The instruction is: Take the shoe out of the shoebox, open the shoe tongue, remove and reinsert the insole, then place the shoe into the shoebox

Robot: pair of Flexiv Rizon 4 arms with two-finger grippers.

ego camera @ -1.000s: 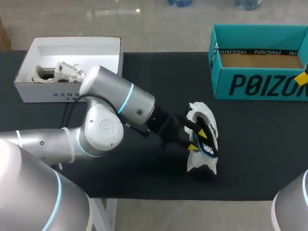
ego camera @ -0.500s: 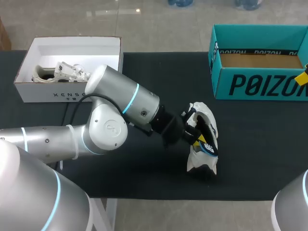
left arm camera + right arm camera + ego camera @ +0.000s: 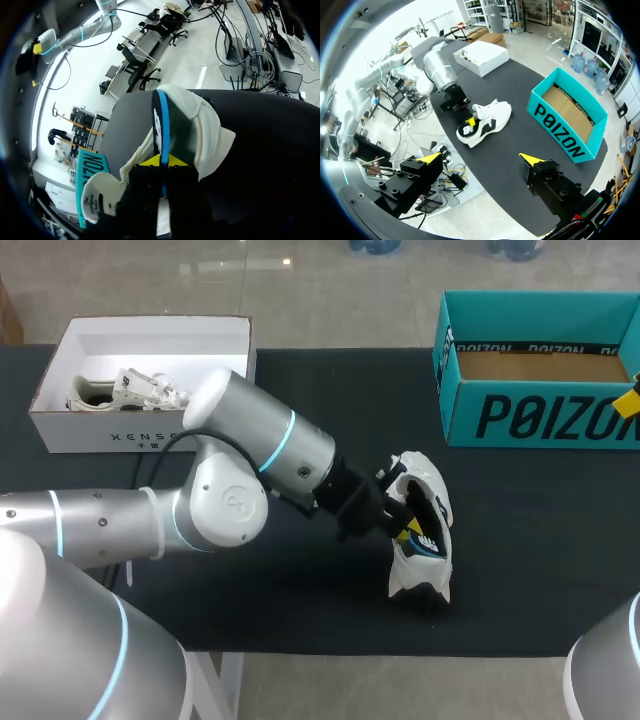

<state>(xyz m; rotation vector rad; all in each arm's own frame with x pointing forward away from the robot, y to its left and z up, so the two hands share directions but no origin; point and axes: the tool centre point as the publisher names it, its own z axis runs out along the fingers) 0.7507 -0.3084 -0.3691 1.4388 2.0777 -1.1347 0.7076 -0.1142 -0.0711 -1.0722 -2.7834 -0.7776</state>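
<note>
Matt cloth shoe (image 3: 436,498), glossy metal arm (image 3: 250,430)

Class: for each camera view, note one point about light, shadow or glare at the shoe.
Head view: bright sheen on the left arm; the white shoe stands out on the black table. Left wrist view: the left hand is dark, only its yellow tips catch light beside the blue-edged insole. Right wrist view: even light, no glare on the shoe.

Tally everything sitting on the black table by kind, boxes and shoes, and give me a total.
Boxes: 2, the white cardboard shoebox and the teal cardboard box.
Shoes: 2, the white-and-black sneaker on the black table and the pale shoe inside the white shoebox.
Total: 4.
</note>
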